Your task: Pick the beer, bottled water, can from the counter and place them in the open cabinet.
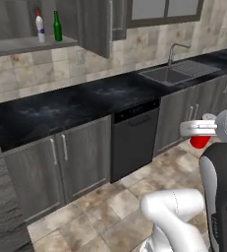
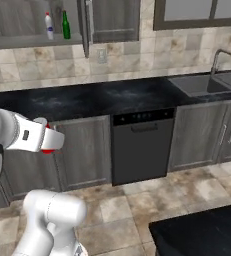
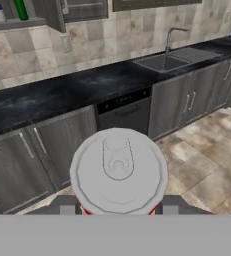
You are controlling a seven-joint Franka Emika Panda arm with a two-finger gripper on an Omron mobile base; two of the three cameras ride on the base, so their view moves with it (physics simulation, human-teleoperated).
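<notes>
Gripper (image 3: 118, 210) on white arm held out level above tiled floor, clamped on short red silver-topped can (image 3: 118, 172) between dark fingertips (image 3: 67, 209).

Worktop (image 1: 61, 110) is black marble with white veins, base cabinets (image 1: 61, 167) grey wood-grain. The can (image 3: 118, 172) is red with a silvery top. Up on the shelf, the beer (image 1: 57, 27) is dark green, the bottled water (image 1: 40, 27) white with a red cap. Beige tiled floor (image 1: 110, 211).
</notes>
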